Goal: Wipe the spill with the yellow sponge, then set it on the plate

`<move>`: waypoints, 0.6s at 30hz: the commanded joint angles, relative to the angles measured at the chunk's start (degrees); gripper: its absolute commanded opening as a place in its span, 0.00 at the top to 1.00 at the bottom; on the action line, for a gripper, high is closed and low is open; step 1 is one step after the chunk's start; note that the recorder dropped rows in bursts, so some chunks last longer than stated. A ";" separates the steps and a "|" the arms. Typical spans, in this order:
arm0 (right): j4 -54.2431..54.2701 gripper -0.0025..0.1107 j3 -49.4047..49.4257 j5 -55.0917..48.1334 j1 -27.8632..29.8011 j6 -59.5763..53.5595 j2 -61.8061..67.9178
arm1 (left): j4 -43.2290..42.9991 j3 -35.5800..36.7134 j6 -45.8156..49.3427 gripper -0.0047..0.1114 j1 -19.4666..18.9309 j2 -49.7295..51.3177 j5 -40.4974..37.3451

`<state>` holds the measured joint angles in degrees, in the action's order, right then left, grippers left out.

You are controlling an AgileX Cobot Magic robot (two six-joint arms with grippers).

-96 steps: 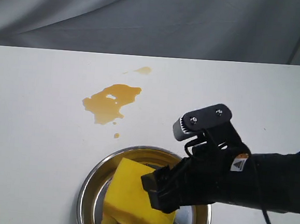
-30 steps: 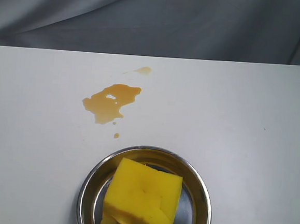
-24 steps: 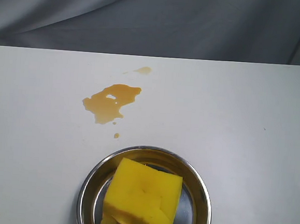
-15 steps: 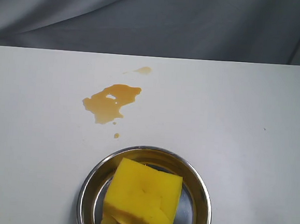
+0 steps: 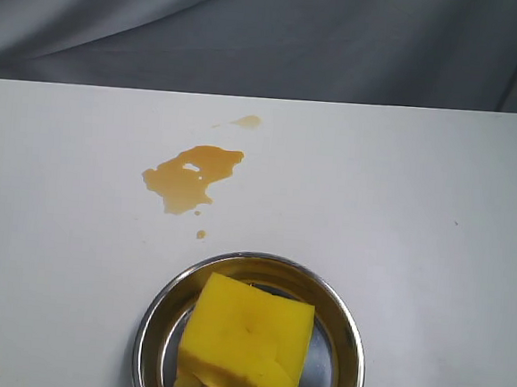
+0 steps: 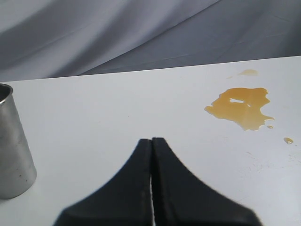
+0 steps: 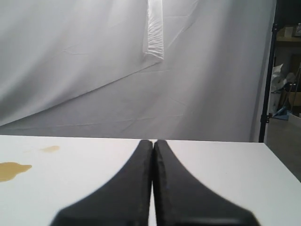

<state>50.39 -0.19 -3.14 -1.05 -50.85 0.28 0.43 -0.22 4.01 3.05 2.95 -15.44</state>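
The yellow sponge point(image 5: 245, 342) lies in the plate point(image 5: 157, 316), a shiny steel dish at the table's near edge, with nothing holding it. Behind the plate the amber spill point(image 5: 188, 178) spreads on the white table, with stray droplets point(image 5: 201, 234) nearby; it also shows as the spill point(image 6: 241, 107) in the left wrist view and the spill point(image 7: 13, 169) in the right wrist view. No arm appears in the exterior view. My left gripper point(image 6: 152, 140) is shut and empty above bare table. My right gripper point(image 7: 153, 141) is shut and empty too.
A steel cup point(image 6: 13, 149) stands on the table beside my left gripper. A grey cloth backdrop point(image 5: 271, 33) hangs behind the table's far edge. A dark stand and shelf clutter point(image 7: 282, 70) lie beyond the table's right end.
About three seconds ago my right gripper was at the sponge over the plate; since then it has drawn out of the exterior view. Nothing on the table has moved in the last second.
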 commanded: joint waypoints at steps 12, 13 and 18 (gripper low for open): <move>-77.36 0.98 0.19 -8.41 0.42 79.59 -0.28 | 0.44 0.22 -0.07 0.96 0.28 -0.25 0.14; -77.36 0.98 0.19 -9.10 0.42 79.08 -0.28 | 0.44 0.22 -0.07 0.96 0.28 -0.25 0.14; -69.30 0.98 0.19 -9.31 0.42 68.76 -0.28 | 0.44 0.22 -0.07 0.96 0.28 -0.25 0.14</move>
<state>-22.73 -0.19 -12.75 -1.05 22.56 0.28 0.43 -0.22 4.01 3.05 2.95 -15.44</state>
